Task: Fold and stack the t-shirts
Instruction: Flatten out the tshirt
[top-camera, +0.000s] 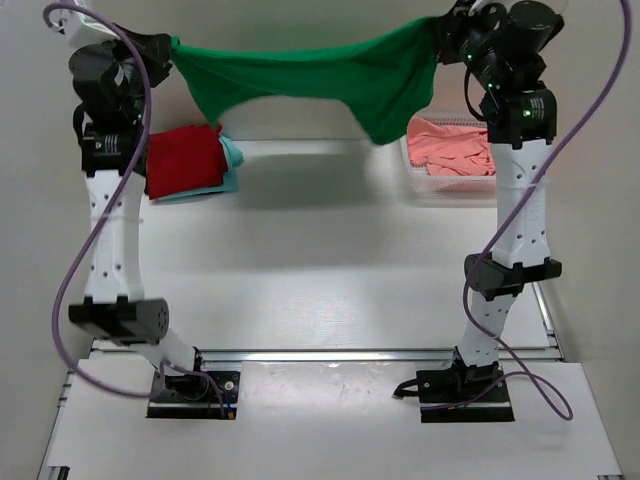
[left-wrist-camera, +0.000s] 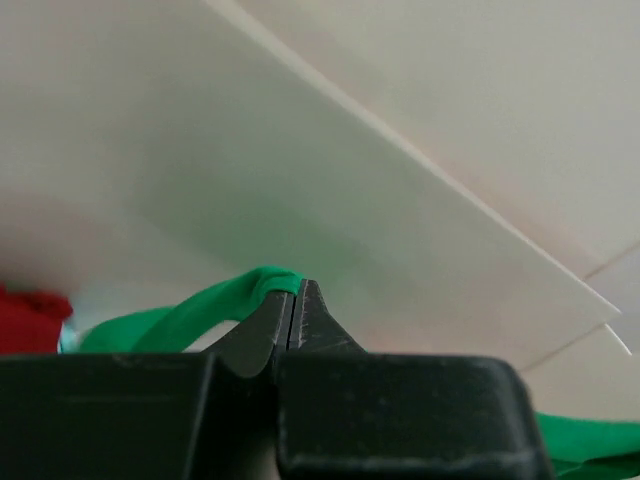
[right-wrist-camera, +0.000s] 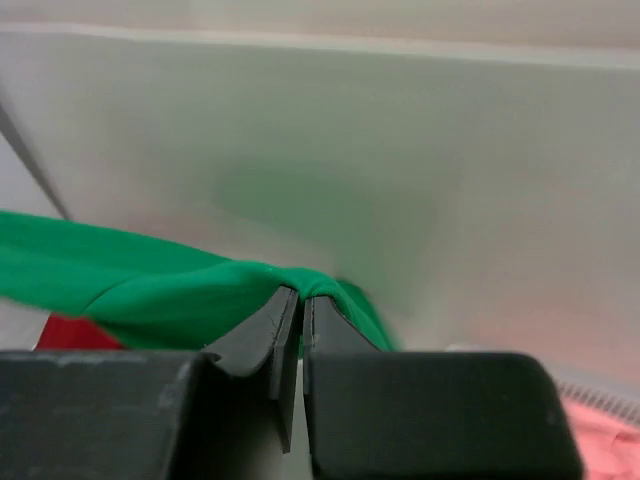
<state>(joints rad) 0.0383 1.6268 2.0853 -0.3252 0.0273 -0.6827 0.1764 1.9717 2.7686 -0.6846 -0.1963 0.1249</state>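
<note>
**A:** Start close in. What lies in front of the arms?

**B:** The pale tabletop (top-camera: 320, 250), with a soft shadow across its middle. Farther back on the left, the dark red t-shirt (top-camera: 185, 160) lies on the pale turquoise t-shirt (top-camera: 232, 152). Both look folded, and only the turquoise edge peeks out on the right. On the far right, the salmon pink t-shirt (top-camera: 450, 145) sits crumpled in the white mesh basket (top-camera: 420, 185).

**A:** And the green one?

**B:** The green t-shirt (top-camera: 310, 75) is farthest back and highest up, clear of the tabletop. It hangs stretched between the two arms, sagging in the middle, with a fuller flap drooping near the right end.

**A:** How are the claws set?

**B:** The left claw (left-wrist-camera: 295, 290) is pinched nearly closed on a bunched green edge. The right claw (right-wrist-camera: 302, 295) is the same, with its jaws pressed together and a ridge of green cloth caught at the tips.

**A:** So which step is this?

**B:** I judge it to be the spreading step. The shirt is lifted and pulled wide, ready to be laid down for folding. Two shirts seem finished, this is the third, and the pink one waits.

**A:** What does the next move need?

**B:** Probably both arms coming down and toward the near side together, keeping the span taut. That way the hanging edge lands first and the cloth lies flat rather than bunching. If one side drops faster, the shirt could land skewed or wrinkled.
</note>
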